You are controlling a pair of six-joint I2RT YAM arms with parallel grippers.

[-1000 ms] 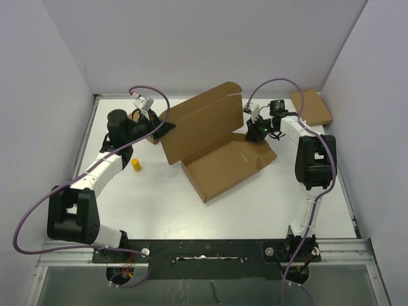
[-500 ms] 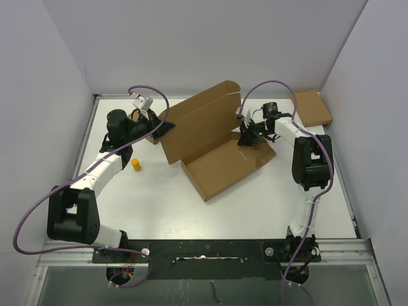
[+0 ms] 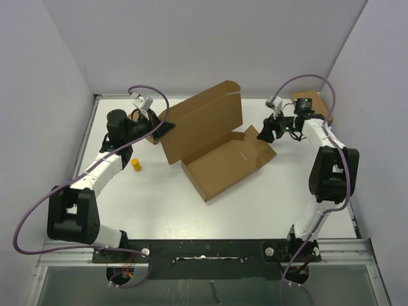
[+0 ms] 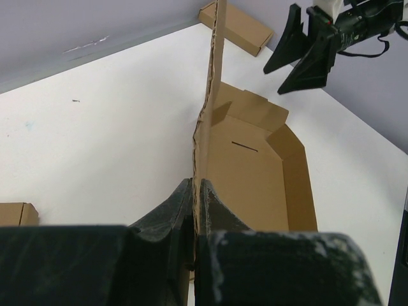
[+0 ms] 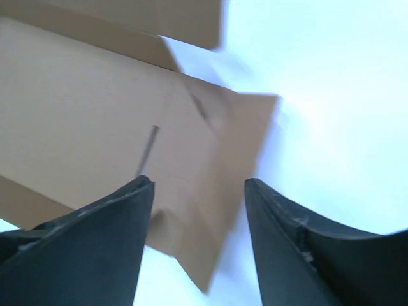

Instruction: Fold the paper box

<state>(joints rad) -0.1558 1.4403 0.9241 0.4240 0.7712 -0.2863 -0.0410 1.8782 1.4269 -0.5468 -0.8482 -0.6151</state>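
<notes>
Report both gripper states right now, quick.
Left gripper: closed, pinching the upright panel of the paper box.
Right gripper: open, holding nothing.

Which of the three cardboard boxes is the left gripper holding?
The large open paper box; the left gripper pinches its upright lid. The far-right small box and the left small box lie closed, flat.

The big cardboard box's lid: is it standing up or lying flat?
Standing up. The left claw pinches the paper box by its lid, holding it upright, while the rest lies flat on the table.
</notes>
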